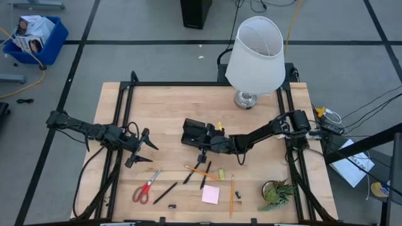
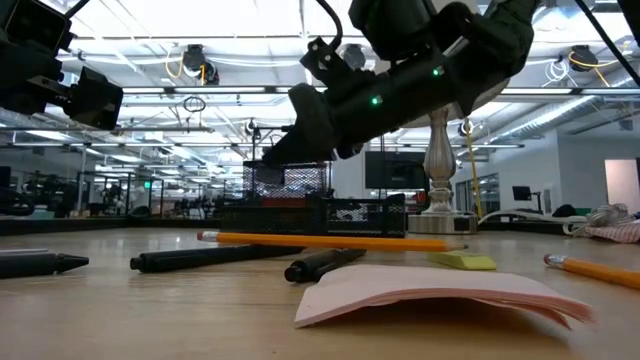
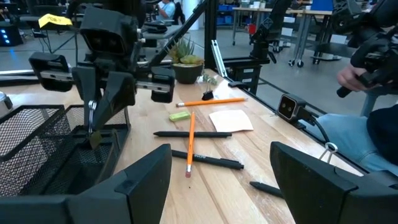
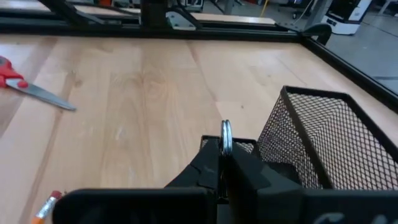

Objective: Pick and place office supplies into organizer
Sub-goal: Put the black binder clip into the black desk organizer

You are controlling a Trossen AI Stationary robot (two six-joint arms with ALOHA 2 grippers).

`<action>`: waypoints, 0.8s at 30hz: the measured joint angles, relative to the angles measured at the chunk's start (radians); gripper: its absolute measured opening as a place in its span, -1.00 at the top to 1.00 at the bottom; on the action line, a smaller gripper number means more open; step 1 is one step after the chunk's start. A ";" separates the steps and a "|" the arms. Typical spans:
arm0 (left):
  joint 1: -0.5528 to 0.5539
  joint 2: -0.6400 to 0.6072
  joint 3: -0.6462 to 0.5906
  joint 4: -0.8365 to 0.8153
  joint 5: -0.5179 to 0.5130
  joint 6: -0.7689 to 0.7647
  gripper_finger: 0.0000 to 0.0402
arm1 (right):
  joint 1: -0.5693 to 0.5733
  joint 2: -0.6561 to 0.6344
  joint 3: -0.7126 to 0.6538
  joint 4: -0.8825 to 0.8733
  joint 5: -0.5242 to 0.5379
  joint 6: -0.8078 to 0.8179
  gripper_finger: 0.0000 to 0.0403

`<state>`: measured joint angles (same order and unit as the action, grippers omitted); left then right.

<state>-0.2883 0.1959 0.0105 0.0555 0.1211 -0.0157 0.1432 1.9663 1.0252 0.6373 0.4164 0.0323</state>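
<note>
While pinching a small binder clip, right end effector [image 4: 222, 163] overhangs organizer [image 4: 323, 140].

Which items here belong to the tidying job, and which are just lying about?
Job:
organizer
scissors
pink sticky-note pad
orange pencils
black pens
yellow-green eraser
small binder clip pinched in right hand

Lying about:
lamp
potted plant

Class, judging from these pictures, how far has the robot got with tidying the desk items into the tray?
Done: nothing can be seen inside the mesh tray yet. In hand: the right gripper, shut on a small binder clip's silver handles, hovers at the tray's edge. Left: scissors, pens, pencils, pink notepad and eraser lie on the table. The left gripper waits open.
</note>
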 joint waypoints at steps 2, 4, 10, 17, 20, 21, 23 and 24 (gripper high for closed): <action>0.000 0.000 0.000 0.000 0.000 0.000 -0.36 | 0.000 0.000 0.000 0.000 0.000 -0.015 0.96; 0.000 0.000 0.000 0.000 0.000 0.000 -0.36 | 0.000 0.000 0.000 0.002 0.000 -0.015 0.96; 0.000 0.000 0.000 0.000 0.000 0.000 -0.36 | 0.000 0.000 0.000 -0.008 0.049 -0.007 0.87; 0.000 0.000 0.000 0.000 0.000 0.000 -0.36 | -0.006 0.000 0.000 -0.053 0.081 0.009 0.67; 0.000 0.000 0.000 0.001 0.000 0.000 -0.36 | -0.004 0.000 -0.002 -0.047 0.080 0.012 0.60; 0.000 0.000 0.000 0.002 0.000 0.000 -0.36 | 0.002 0.000 -0.002 -0.041 0.080 0.011 0.58; 0.000 0.000 0.000 0.009 0.000 0.000 -0.36 | 0.017 -0.003 -0.002 -0.036 0.079 0.008 0.56; 0.000 0.000 0.000 0.009 0.000 0.000 -0.36 | 0.025 -0.004 -0.002 -0.037 0.078 0.009 0.55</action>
<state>-0.2886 0.1959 0.0105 0.0645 0.1211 -0.0158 0.1679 1.9621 1.0237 0.6003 0.4942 0.0414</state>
